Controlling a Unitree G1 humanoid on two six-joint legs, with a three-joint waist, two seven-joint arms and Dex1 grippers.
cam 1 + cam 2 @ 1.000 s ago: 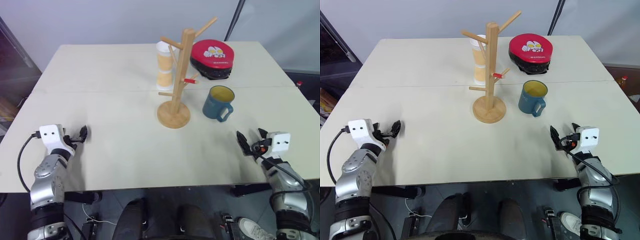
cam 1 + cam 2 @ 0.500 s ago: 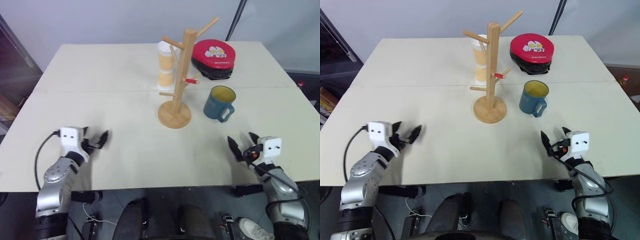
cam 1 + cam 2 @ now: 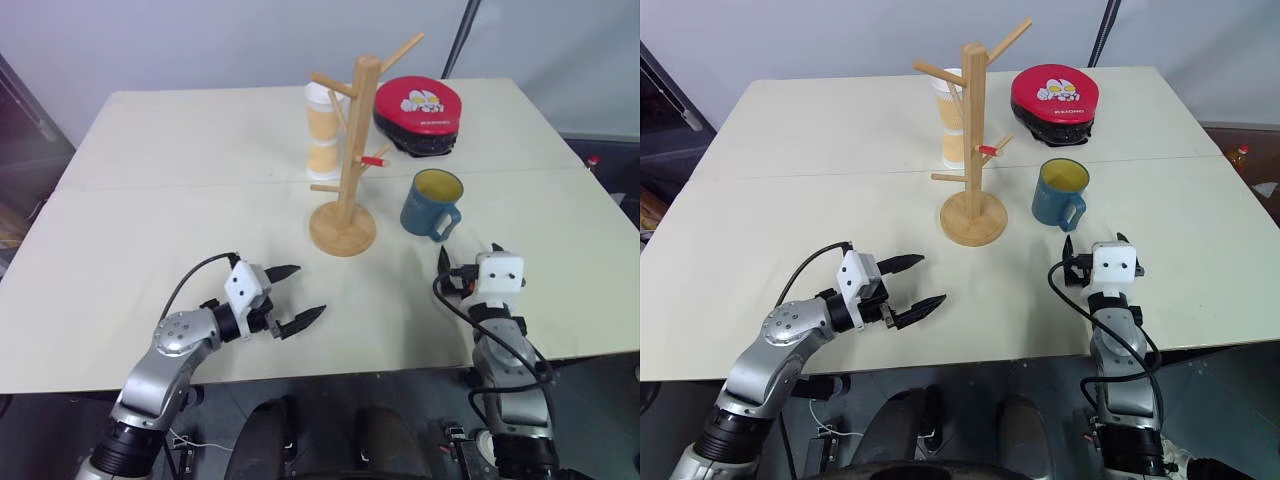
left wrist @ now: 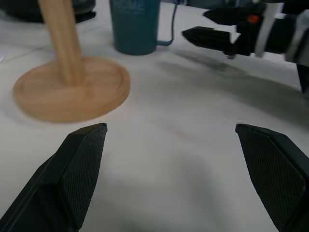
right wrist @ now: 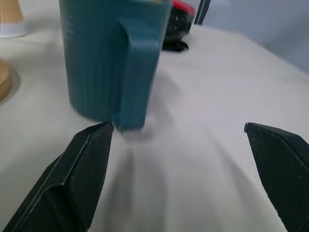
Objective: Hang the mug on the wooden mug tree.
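Both your claws have swung inward over the desk [image 3: 150, 220] since a second ago, the left claw [image 3: 295, 297] much farther. The right claw [image 3: 468, 266], wide open and empty, points straight at the mug [image 3: 432, 203] just ahead, handle toward it. The left claw, equally agape and empty, is farther off; the mug stands upright beside the wooden mug tree [image 3: 350, 150].

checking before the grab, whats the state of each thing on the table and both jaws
mug: upright on the table, empty, handle toward the robot, not held
wooden mug tree: upright, pegs bare
stacked cups: upright behind the tree
red case: closed, lying flat
left gripper: jaws open, empty
right gripper: jaws open, empty, short of the mug
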